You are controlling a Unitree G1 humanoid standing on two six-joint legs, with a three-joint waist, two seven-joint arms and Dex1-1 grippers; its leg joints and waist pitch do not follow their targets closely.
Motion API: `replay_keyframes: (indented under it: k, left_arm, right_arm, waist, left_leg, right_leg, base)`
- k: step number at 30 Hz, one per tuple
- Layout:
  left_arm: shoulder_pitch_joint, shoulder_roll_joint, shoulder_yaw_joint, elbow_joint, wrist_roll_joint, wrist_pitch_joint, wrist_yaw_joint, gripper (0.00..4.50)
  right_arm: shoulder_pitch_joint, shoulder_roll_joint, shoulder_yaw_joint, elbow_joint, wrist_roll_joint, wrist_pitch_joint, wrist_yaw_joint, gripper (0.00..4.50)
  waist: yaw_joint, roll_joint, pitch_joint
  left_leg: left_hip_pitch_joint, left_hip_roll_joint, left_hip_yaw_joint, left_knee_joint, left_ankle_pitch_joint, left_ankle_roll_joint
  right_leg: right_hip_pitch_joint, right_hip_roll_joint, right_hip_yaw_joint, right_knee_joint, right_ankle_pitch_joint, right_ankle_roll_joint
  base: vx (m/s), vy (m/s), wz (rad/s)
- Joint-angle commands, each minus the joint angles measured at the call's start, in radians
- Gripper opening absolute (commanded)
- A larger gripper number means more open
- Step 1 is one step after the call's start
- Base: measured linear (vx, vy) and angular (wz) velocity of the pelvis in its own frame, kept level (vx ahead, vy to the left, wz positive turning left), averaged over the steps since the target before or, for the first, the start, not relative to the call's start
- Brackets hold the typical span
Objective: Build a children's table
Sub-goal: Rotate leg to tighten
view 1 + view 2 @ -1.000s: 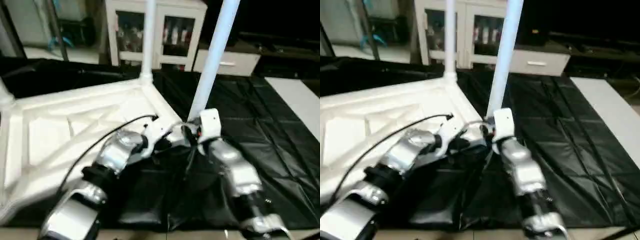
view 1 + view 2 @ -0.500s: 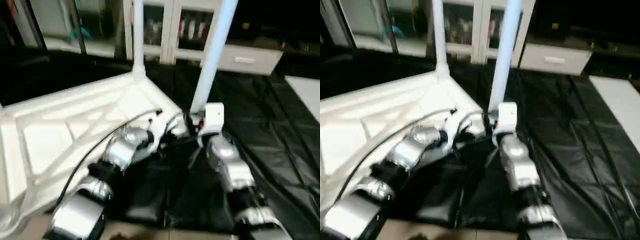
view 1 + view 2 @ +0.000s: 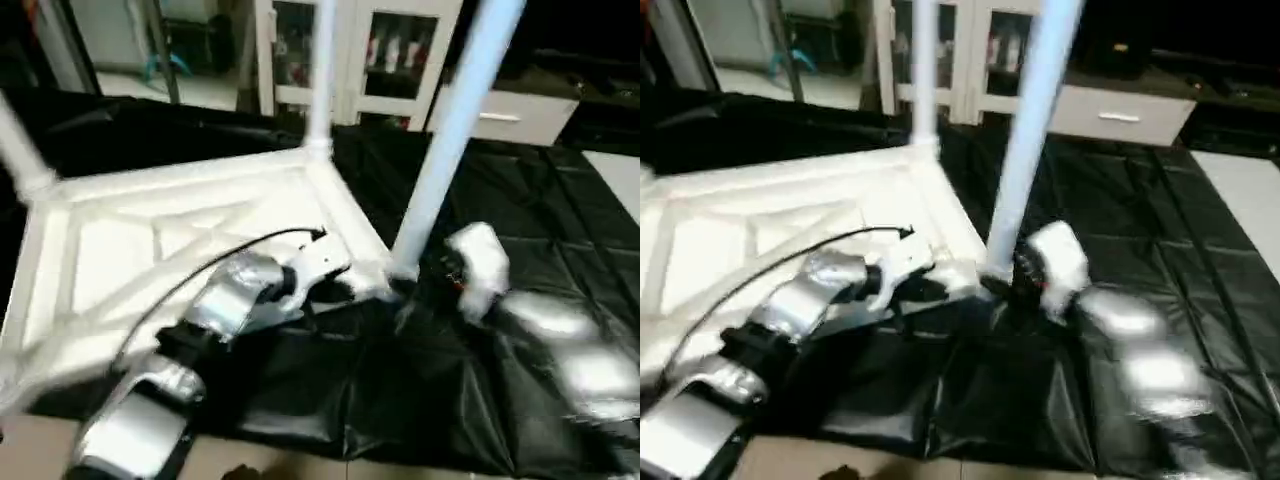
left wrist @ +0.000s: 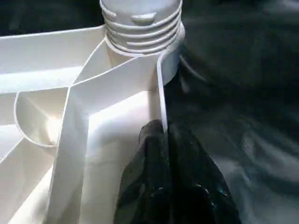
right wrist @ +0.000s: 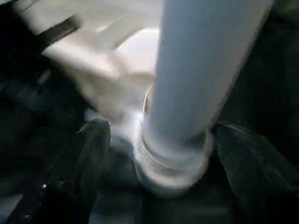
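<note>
Leg-fitting step: my left end effector (image 4: 164,140) is pinched on the upturned tabletop (image 3: 150,250) rim, right end effector (image 5: 154,154) spread open around the near-corner leg (image 3: 440,160); next, regrip and twist.

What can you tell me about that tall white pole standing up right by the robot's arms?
It is a table leg, a long, smooth, pale plastic-looking tube standing nearly upright, leaning slightly. Its ridged, threaded lower end sits in the round socket at the near right corner of the upside-down white tabletop, with several threads showing above the socket. The right gripper straddles its base, black fingers spread apart and clear of the tube. Its top runs out of view.
</note>
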Motion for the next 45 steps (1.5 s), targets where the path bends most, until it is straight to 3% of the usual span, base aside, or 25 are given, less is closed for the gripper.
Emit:
replay_keyframes:
  k: [1,2,5,13,16,18,27,33,45]
  left_arm:
    - [0.024,0.022,-0.071,-0.002,0.011,-0.022,-0.122,0.0]
    - [0.026,0.034,-0.078,-0.005,0.011,-0.037,-0.147,0.0]
    - [0.028,0.047,-0.084,-0.009,0.012,-0.057,-0.176,0.0]
    - [0.034,0.054,-0.064,-0.034,-0.013,-0.053,-0.187,0.0]
    - [0.031,0.047,-0.052,-0.038,-0.026,-0.043,-0.192,0.57]
    - [0.027,0.043,-0.051,-0.034,-0.019,-0.058,-0.184,0.61]
    - [0.022,0.038,-0.06,-0.01,0.003,-0.077,-0.161,0.61]
    - [0.017,0.043,-0.069,0.005,0.021,-0.083,-0.161,0.1]
    - [0.033,0.043,-0.068,-0.008,0.022,-0.081,-0.152,0.1]
  right_arm:
    - [0.01,-0.042,-0.001,-0.051,0.027,0.024,0.094,3.76]
    - [0.018,-0.06,0.005,-0.057,0.025,0.024,0.114,3.76]
    - [0.03,-0.082,0.012,-0.074,0.022,0.033,0.134,3.76]
    - [0.039,-0.066,0.041,-0.097,0.02,0.048,0.111,3.76]
    - [0.039,-0.056,0.048,-0.102,0.017,0.05,0.113,3.78]
    - [0.038,-0.051,0.049,-0.104,0.013,0.052,0.119,3.78]
    - [0.036,-0.056,0.052,-0.108,0.015,0.054,0.116,3.78]
    - [0.037,-0.059,0.05,-0.103,0.004,0.046,0.118,3.78]
    - [0.009,-0.05,0.053,-0.049,-0.015,0.031,0.113,3.78]
  waist:
    - [-0.002,-0.001,-0.052]
    - [-0.003,0.003,-0.051]
    - [-0.003,0.003,-0.052]
    - [0.001,0.0,-0.054]
    - [0.001,0.001,-0.055]
    - [0.001,0.0,-0.056]
    - [-0.001,0.002,-0.058]
    - [-0.001,0.002,-0.059]
    - [0.0,-0.003,-0.057]
  left_leg:
    - [0.013,0.043,-0.014,-0.063,-0.13,0.051]
    - [0.015,0.041,-0.014,-0.064,-0.144,0.046]
    - [0.018,0.045,-0.014,-0.065,-0.157,0.04]
    - [0.017,0.045,-0.013,-0.063,-0.134,0.036]
    - [0.017,0.045,-0.013,-0.062,-0.126,0.037]
    - [0.016,0.044,-0.014,-0.06,-0.116,0.041]
    - [0.016,0.044,-0.014,-0.058,-0.108,0.044]
    - [0.016,0.043,-0.014,-0.056,-0.101,0.047]
    - [0.016,0.044,-0.013,-0.057,-0.114,0.044]
  right_leg:
    - [0.045,-0.089,0.064,-0.07,0.096,-0.174]
    - [0.043,-0.09,0.062,-0.074,0.059,-0.183]
    - [0.04,-0.089,0.062,-0.075,0.027,-0.2]
    - [0.041,-0.091,0.062,-0.067,0.058,-0.217]
    - [0.04,-0.09,0.062,-0.066,0.068,-0.22]
    - [0.042,-0.09,0.062,-0.064,0.085,-0.22]
    - [0.043,-0.088,0.061,-0.062,0.107,-0.222]
    - [0.044,-0.088,0.061,-0.061,0.119,-0.224]
    - [0.043,-0.09,0.061,-0.062,0.078,-0.222]
  base:
    - [0.0,0.0,0.0]
    - [0.0,0.0,0.0]
    - [0.0,0.0,0.0]
    - [0.0,0.0,0.0]
    - [0.0,0.0,0.0]
    - [0.0,0.0,0.0]
    - [0.0,0.0,0.0]
    - [0.0,0.0,0.0]
    - [0.0,0.0,0.0]
